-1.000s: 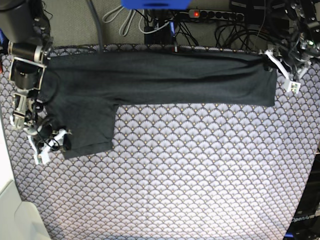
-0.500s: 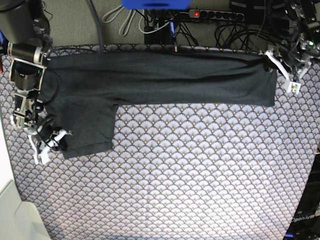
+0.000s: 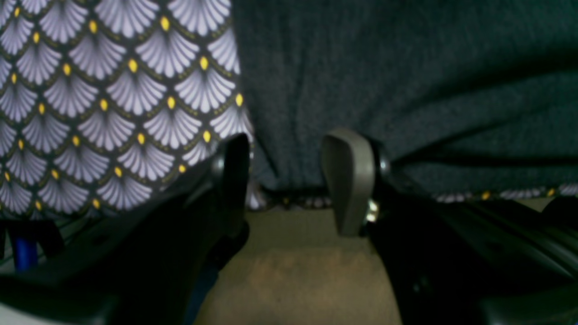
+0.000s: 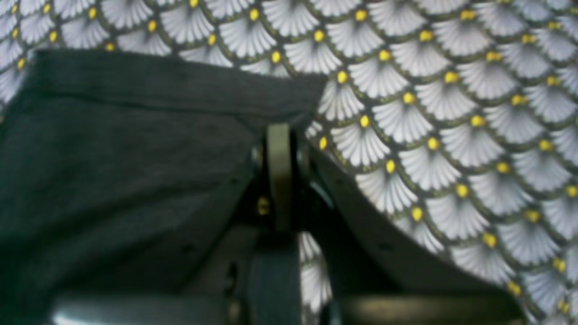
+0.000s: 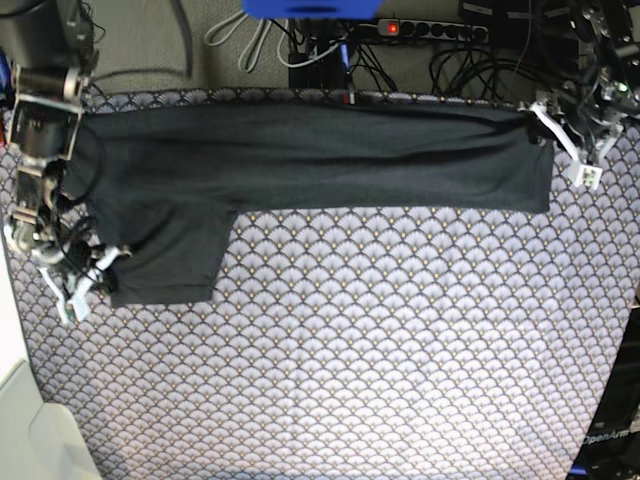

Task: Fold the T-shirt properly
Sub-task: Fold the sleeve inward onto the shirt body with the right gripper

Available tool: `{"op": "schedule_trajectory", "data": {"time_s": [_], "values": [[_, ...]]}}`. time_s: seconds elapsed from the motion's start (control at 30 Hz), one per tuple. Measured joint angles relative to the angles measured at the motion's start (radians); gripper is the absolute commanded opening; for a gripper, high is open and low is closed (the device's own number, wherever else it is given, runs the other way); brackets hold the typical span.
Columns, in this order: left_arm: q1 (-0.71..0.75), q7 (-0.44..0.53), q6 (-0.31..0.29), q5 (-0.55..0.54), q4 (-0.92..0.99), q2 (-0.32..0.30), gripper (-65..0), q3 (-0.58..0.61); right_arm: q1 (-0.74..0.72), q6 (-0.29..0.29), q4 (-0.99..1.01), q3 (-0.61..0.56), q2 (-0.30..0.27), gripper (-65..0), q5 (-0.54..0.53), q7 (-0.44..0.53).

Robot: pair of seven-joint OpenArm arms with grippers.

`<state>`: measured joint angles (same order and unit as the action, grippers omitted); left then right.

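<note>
Since a second ago, the right hand [image 5: 88, 278] has closed and pulled the sleeve's lower corner toward the counter's left and slightly toward the far side, so the sleeve hem now lies higher and further left than before. In the right wrist view its fingers [image 4: 279, 171] are pressed flat together, pinching the corner of the T-shirt [image 5: 320, 155] at the hem.

Dark charcoal fabric stretches in a long band across the far part of the counter, on the scallop-patterned cloth [image 5: 380, 350], with one sleeve hanging down toward the near side at the left.

At the far right end of the band sits the left hand [image 5: 568, 140], unchanged. In the left wrist view its two fingers [image 3: 347, 180] stand apart with a clear gap between them, at the shirt's edge, and nothing is caught between them. Cables and a power strip [image 5: 430, 30] lie beyond the counter's far edge.
</note>
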<state>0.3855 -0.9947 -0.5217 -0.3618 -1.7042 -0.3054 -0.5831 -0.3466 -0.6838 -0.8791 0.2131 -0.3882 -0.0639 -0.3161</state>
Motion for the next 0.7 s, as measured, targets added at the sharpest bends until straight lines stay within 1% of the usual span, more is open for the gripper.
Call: {"op": "schedule_trajectory", "data": {"time_s": [0.07, 0.13, 0.23, 0.3, 0.37, 0.4, 0.7], "values": [[0.000, -0.002, 0.000, 0.001, 0.000, 0.004, -36.1, 0.000, 0.071, -0.003, -0.139, -0.002, 0.005, -65.0, -0.033, -0.027], [-0.001, 0.000, 0.000, 0.001, 0.000, 0.002, -36.1, 0.001, 0.146, -0.016, -0.276, -0.004, 0.007, -65.0, -0.062, -0.032], [0.000, -0.003, -0.002, 0.001, 0.000, 0.001, -36.1, -0.001, 0.258, -0.009, -0.465, 0.000, 0.010, -65.0, -0.059, -0.063], [0.000, -0.003, -0.003, 0.002, 0.000, 0.000, -36.1, -0.001, 0.334, -0.016, -0.581, 0.027, 0.021, -65.0, -0.064, -0.064], [-0.001, 0.001, -0.003, -0.001, 0.000, 0.002, -36.1, 0.000, 0.400, -0.015, -0.677, 0.077, 0.047, -65.0, -0.086, -0.070], [-0.001, 0.000, -0.003, -0.002, 0.000, 0.002, -36.1, 0.000, 0.430, -0.014, -0.719, 0.102, 0.057, -65.0, -0.105, -0.069], [-0.001, 0.004, -0.003, 0.001, 0.005, 0.000, -36.1, 0.000, 0.633, -0.021, -0.989, 0.250, 0.051, -65.0, -0.290, -0.074]]}}
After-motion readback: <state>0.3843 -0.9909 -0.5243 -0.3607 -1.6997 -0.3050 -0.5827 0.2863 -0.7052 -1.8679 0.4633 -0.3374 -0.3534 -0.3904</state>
